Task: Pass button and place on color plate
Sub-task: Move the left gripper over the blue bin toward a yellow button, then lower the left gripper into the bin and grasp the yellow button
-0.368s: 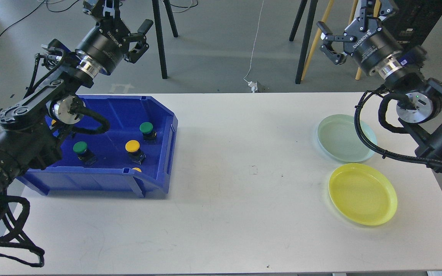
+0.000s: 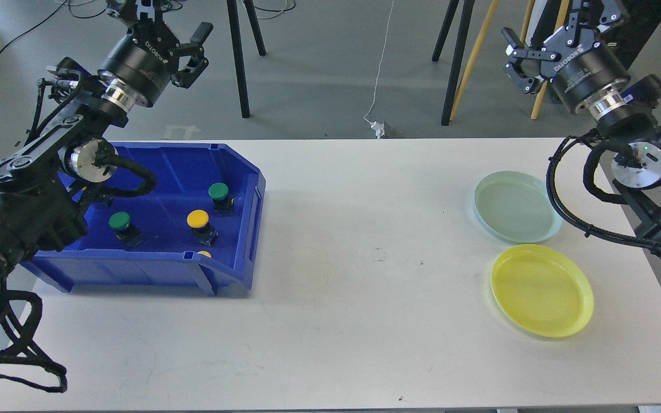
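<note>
The round-capped push buttons on small dark bases lay inside the blue plastic bin [image 2: 233, 189] at the left of the white bench [image 2: 336, 258]: a green-capped button [image 2: 218, 191] towards the back, a yellow-capped button [image 2: 197, 218] just in front of it, and a second green-capped button [image 2: 119, 220] further left. A bit of one more yellow cap [image 2: 204, 253] showed behind the low front lip of the bin. None was gripped, so I judged the task as not yet begun.

The bin had its lowered opening towards the robot, probably so that the left arm could reach in from above. At the far right of the bench, well apart from the bin, waited the pale green round plate [image 2: 517, 206] and, just beside it on the near side, the yellow round plate [image 2: 541, 289]. Both were bare, ready to receive buttons by colour.

The left tool [image 2: 175, 28] was raised above the back of the bin with its fingers apart and nothing between them. The right tool [image 2: 543, 34] was also held high, behind the plates, fingers apart and empty. This distance between bin and plates likely explained why a pass from one tool to the other was needed.
</note>
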`<action>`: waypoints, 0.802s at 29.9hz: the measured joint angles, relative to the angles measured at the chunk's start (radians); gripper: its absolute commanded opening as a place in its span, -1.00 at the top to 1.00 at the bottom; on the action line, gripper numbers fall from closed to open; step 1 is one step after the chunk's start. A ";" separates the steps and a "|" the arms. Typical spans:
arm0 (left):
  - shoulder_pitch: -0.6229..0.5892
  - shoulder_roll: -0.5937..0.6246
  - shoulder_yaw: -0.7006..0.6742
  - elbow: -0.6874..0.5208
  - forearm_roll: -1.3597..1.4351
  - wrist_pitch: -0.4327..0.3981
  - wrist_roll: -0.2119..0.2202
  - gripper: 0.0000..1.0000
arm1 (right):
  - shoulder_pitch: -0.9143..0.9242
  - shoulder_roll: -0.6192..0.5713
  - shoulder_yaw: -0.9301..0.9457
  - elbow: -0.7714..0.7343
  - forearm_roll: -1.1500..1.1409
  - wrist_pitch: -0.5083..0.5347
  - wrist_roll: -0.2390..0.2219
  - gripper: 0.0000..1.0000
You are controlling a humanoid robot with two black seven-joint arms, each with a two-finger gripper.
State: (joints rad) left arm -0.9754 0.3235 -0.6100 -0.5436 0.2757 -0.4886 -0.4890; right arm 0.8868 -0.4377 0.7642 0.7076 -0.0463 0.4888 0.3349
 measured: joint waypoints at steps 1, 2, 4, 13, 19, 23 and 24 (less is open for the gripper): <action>0.002 -0.015 -0.015 -0.011 -0.004 0.000 0.000 -1.00 | -0.008 -0.002 0.015 -0.004 0.000 0.000 0.000 -1.00; 0.005 -0.029 -0.026 -0.034 -0.005 0.000 0.000 -1.00 | -0.017 -0.003 0.027 -0.007 0.000 0.000 0.000 -1.00; 0.009 -0.038 -0.038 -0.101 -0.004 0.000 0.000 -1.00 | -0.041 -0.007 0.047 -0.008 0.000 0.000 0.000 -1.00; -0.083 0.246 0.172 -0.413 0.524 0.000 0.000 -0.97 | -0.130 -0.092 0.058 0.004 0.007 0.000 -0.002 -1.00; -0.341 0.389 0.683 -0.457 0.956 0.000 0.000 -0.97 | -0.148 -0.105 0.062 0.005 0.008 0.000 -0.002 -1.00; -0.410 0.385 0.885 -0.436 1.211 0.000 0.000 -0.97 | -0.154 -0.105 0.064 0.004 0.008 0.000 -0.002 -1.00; -0.411 0.377 0.909 -0.423 1.239 0.000 0.000 -0.97 | -0.156 -0.105 0.064 0.004 0.008 0.000 -0.002 -1.00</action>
State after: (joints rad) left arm -1.3861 0.7005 0.2991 -0.9667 1.5146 -0.4888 -0.4888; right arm 0.7305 -0.5424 0.8279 0.7118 -0.0383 0.4888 0.3328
